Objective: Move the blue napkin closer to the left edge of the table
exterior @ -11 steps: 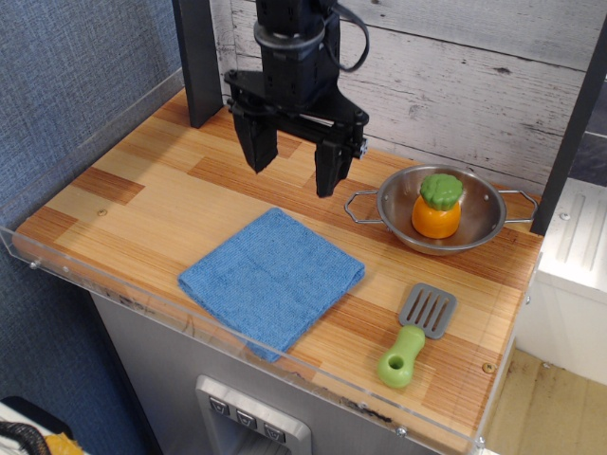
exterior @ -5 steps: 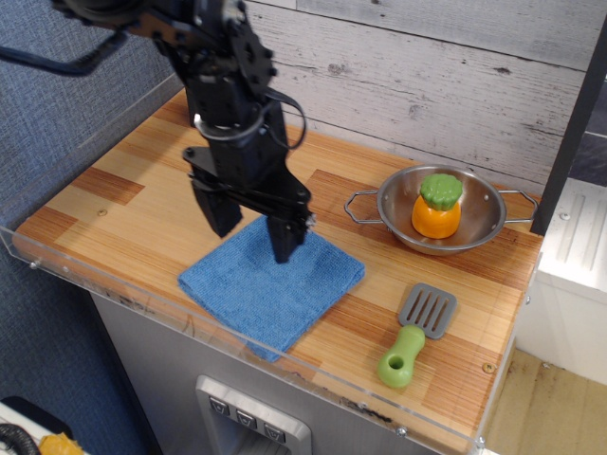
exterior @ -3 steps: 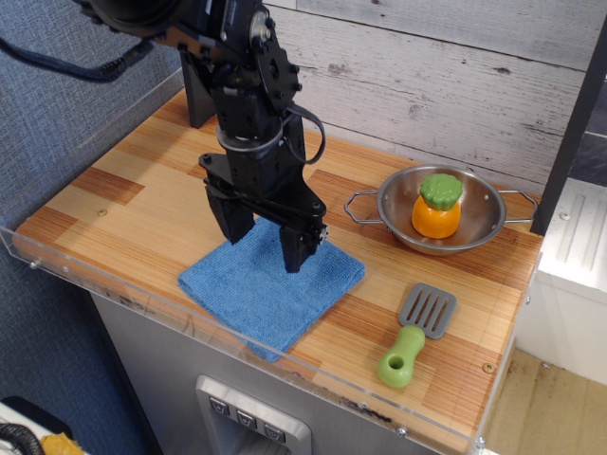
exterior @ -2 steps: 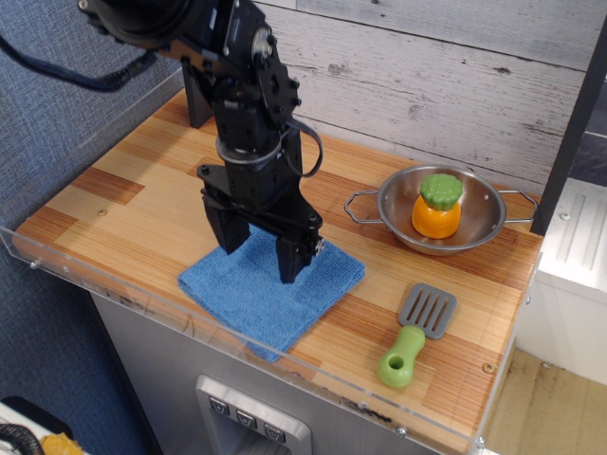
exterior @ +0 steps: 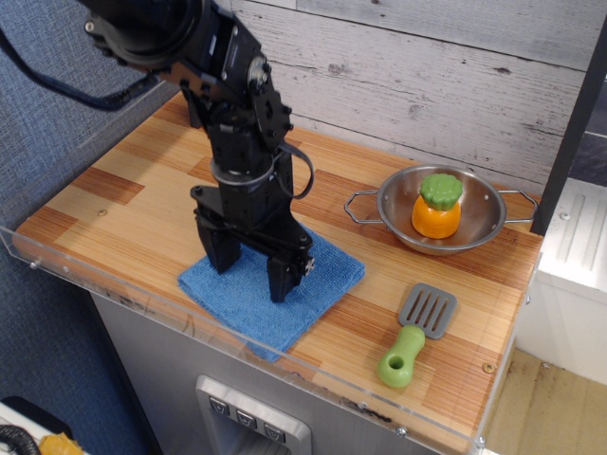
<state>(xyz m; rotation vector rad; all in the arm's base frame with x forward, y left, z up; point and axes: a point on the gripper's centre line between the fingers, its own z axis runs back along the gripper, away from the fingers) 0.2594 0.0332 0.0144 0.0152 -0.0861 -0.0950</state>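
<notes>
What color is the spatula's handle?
Green; the spatula has a grey blade. Only one view shows it.

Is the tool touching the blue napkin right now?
Cannot tell. The single view shows the open tool directly over the blue napkin, fingertips at its surface, but neither contact nor gap is plain.

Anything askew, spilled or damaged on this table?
Nothing stands out. The napkin lies flat under the open end effector; the toy sits in the bowl, the spatula beside it.
</notes>
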